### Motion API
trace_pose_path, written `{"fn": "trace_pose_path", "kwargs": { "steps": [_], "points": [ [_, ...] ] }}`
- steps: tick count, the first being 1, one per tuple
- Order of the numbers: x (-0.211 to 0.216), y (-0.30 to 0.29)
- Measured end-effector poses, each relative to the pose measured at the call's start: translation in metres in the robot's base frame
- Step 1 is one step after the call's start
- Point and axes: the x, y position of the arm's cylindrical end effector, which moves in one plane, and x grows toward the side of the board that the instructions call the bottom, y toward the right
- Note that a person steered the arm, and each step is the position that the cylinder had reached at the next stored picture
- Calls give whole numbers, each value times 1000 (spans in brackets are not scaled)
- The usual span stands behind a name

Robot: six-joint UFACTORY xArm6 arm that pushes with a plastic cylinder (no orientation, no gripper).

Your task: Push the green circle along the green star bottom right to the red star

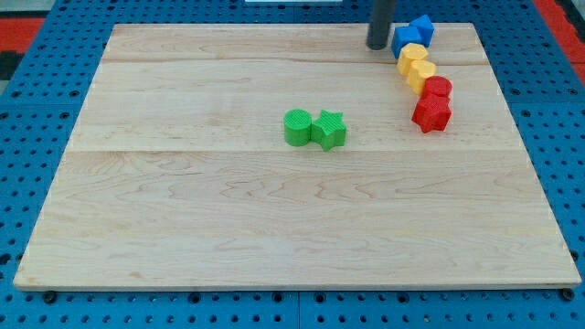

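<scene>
The green circle (297, 127) lies near the board's middle, touching the green star (330, 130) on its right. The red star (431, 113) lies at the view's right, at the lower end of a column of blocks. My tip (377, 45) is near the view's top, far up and right of the green blocks, just left of the blue blocks. It touches no green block.
A column of blocks runs down from the top right: a blue block (420, 28), a second blue block (406, 39), a yellow block (412, 56), a second yellow block (420, 73), a red block (438, 89), the red star. The wooden board (183, 228) lies on a blue perforated table.
</scene>
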Motion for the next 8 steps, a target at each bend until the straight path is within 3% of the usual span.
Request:
{"fn": "trace_pose_path", "kwargs": {
  "steps": [1,2,4,6,7,8],
  "points": [
    [9,-92],
    [48,-146],
    [120,-148],
    [141,-211],
    [160,-189],
    [165,-126]
  ]
}}
